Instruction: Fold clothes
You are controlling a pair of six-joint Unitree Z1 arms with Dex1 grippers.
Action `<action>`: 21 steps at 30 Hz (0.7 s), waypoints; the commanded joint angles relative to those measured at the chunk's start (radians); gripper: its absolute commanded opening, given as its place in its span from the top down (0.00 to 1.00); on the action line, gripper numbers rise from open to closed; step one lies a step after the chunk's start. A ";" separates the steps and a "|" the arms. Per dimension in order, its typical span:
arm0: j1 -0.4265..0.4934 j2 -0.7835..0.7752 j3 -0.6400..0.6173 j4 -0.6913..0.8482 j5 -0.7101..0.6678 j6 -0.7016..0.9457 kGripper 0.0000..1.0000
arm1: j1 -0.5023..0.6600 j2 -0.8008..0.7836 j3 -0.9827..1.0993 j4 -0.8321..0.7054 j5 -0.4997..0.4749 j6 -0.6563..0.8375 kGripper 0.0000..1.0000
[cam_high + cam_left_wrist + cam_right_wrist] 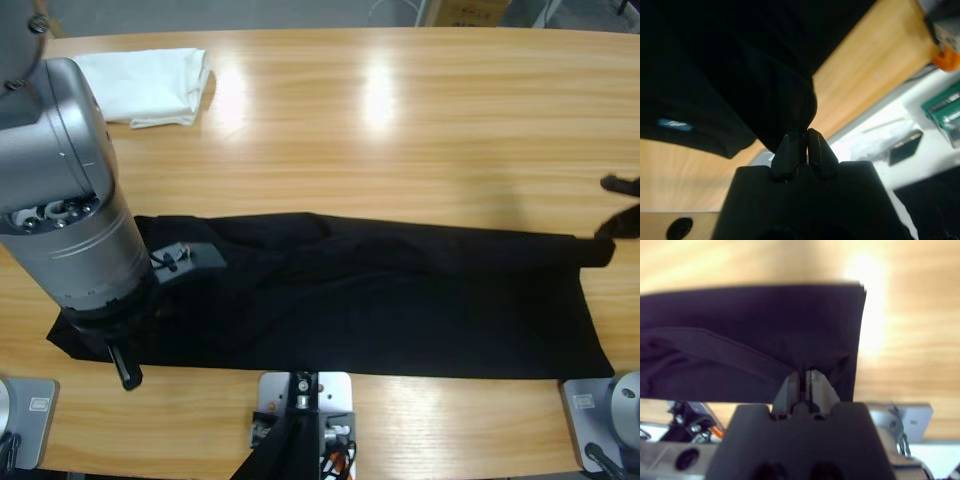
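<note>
The black polo shirt (400, 300) lies stretched in a long band along the near edge of the surface (400, 130). It's soft, light and floppy, so it'll sag wherever it isn't held; ends and hems are the best grab spots. The left pincer (801, 141) is clamped on a fold, and the right pincer (803, 381) is pinching the fabric edge. A folded white garment (150, 85) sits at the far left corner, well clear.

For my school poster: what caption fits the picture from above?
Two robot arms pinch a black shirt lying folded lengthwise on a wooden table, with a white garment beyond.
</note>
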 commanded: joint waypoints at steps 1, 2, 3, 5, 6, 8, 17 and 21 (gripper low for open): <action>0.197 -0.123 -0.107 -0.038 0.241 -0.087 1.00 | -0.034 -0.006 -0.051 -0.096 -0.039 -0.009 1.00; 0.217 -0.116 -0.134 -0.038 0.258 -0.085 1.00 | -0.042 -0.005 -0.051 -0.108 -0.039 -0.007 1.00; 0.235 -0.106 -0.160 -0.038 0.270 -0.081 1.00 | -0.050 -0.001 -0.053 -0.117 -0.038 -0.006 1.00; 0.261 -0.076 -0.219 -0.037 0.282 -0.075 1.00 | -0.059 0.009 -0.058 -0.134 -0.039 -0.006 1.00; 0.269 -0.064 -0.243 -0.036 0.285 -0.072 1.00 | -0.064 0.016 -0.060 -0.144 -0.038 -0.006 1.00; 0.276 -0.042 -0.283 -0.035 0.295 -0.070 1.00 | -0.081 0.032 -0.063 -0.173 -0.034 -0.006 1.00; 0.347 -0.026 -0.309 -0.030 0.357 -0.019 1.00 | -0.113 0.081 -0.059 -0.212 0.017 -0.012 1.00; 0.326 -0.060 -0.280 0.011 0.319 -0.011 1.00 | -0.113 0.017 -0.020 -0.099 0.032 -0.012 1.00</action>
